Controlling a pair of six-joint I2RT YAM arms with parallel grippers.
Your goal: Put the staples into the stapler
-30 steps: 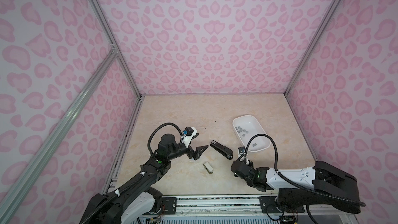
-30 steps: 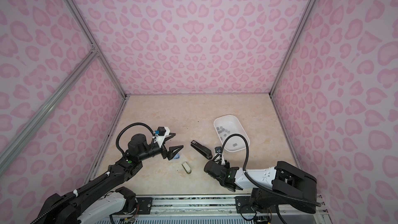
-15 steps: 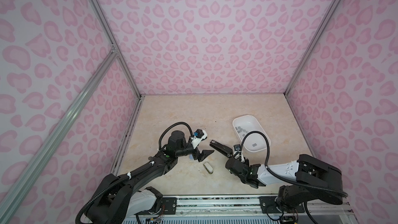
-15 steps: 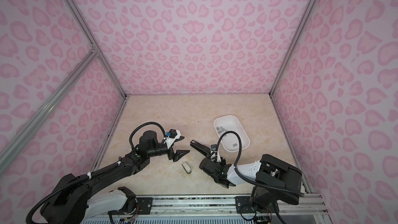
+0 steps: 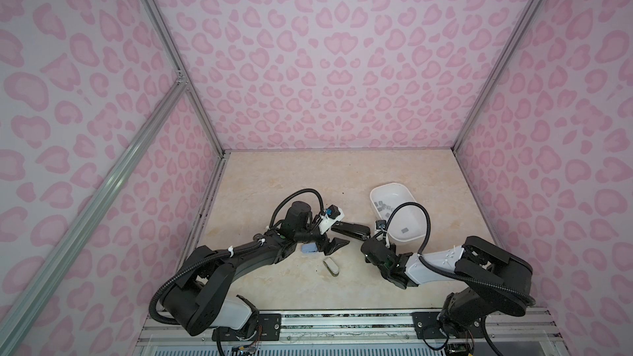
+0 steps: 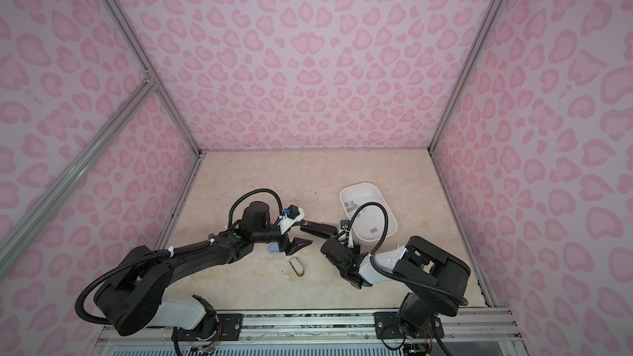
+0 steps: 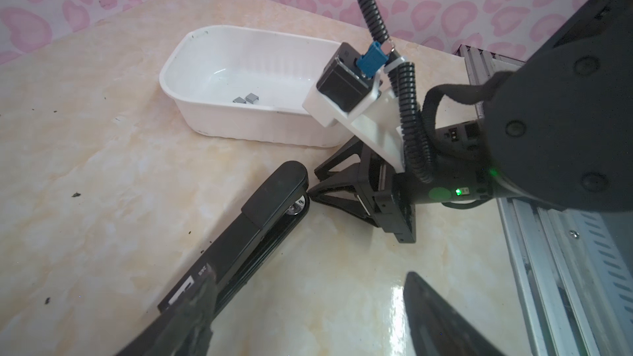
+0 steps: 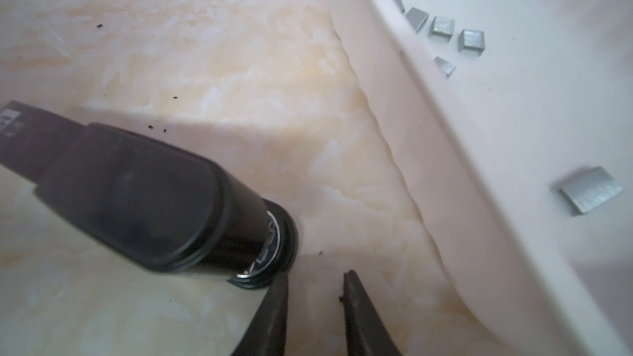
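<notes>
Right wrist view: the right end effector (image 8: 313, 289) has its jaws narrow with nothing between them, one fingertip just beside the rear end of the black stapler (image 8: 137, 193), which lies on the worktop (image 8: 239, 46). The staples (image 8: 472, 41) lie in the white tray (image 8: 421, 138). In the left wrist view, the left end effector (image 7: 305, 289) stands wide at the stapler's other end.

Both top views look down from high; wrist views closely share the stapler (image 7: 263, 207).
</notes>
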